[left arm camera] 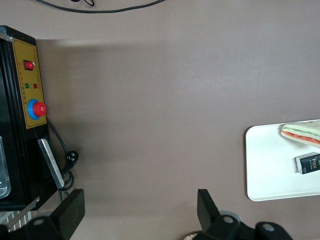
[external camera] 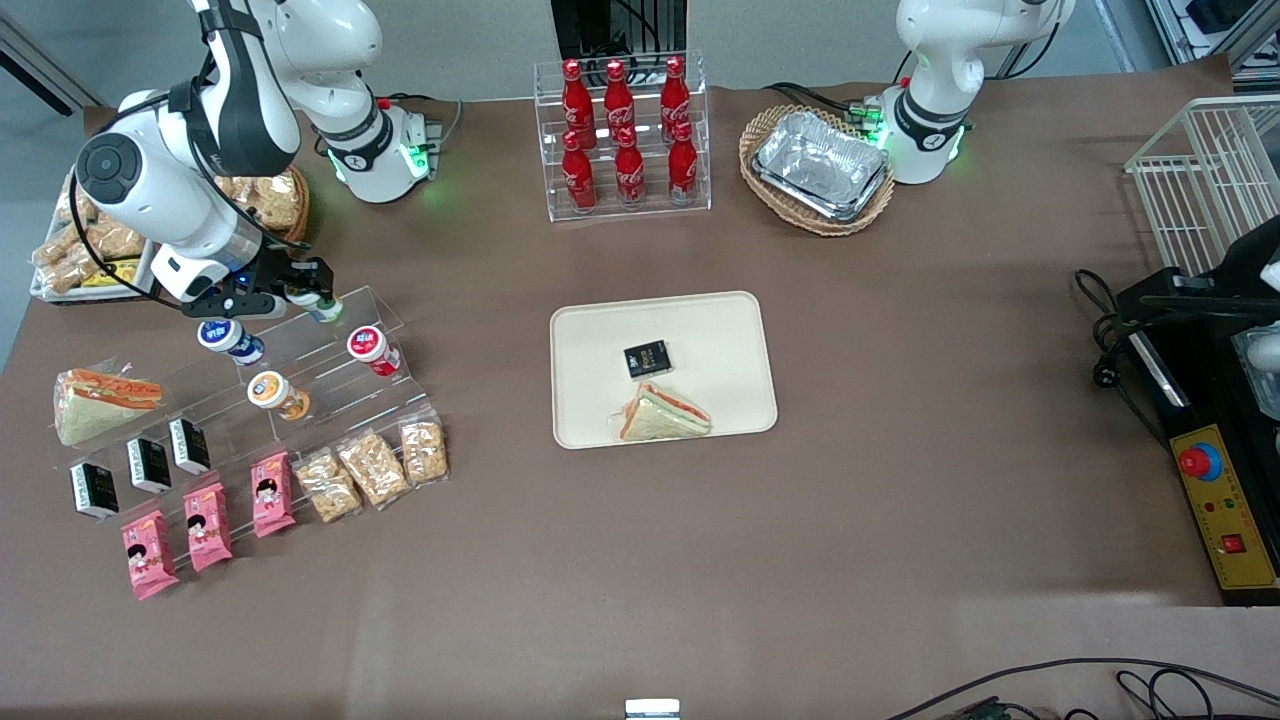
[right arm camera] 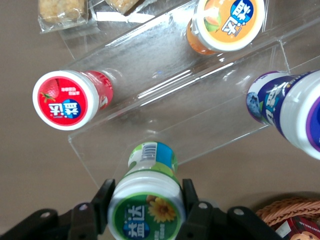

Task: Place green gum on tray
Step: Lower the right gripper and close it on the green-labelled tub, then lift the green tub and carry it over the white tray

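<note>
The green gum (right arm camera: 147, 202) sits on the top step of a clear acrylic riser (right arm camera: 190, 100), at the working arm's end of the counter (external camera: 900, 500). Its white lid and green label face the wrist camera, and the tool (right arm camera: 145, 205) is closing around it — one black finger (right arm camera: 102, 200) on each side of the lid. In the front view the green gum (external camera: 322, 306) shows just under the tool (external camera: 300, 296), farther from the front camera than the other bottles on the riser.

On the same riser stand a red-lidded bottle (right arm camera: 67, 100), an orange-lidded bottle (right arm camera: 227, 22) and a blue-lidded bottle (right arm camera: 292, 112), each apart from the green gum.

The tray (external camera: 720, 330) lies at the middle of the counter, well apart from the riser — a small black packet (external camera: 647, 359) and a wrapped sandwich (external camera: 662, 415) rest on it. On the riser's front step lie bags of crackers (external camera: 372, 468) and pink snack packs (external camera: 208, 525).
</note>
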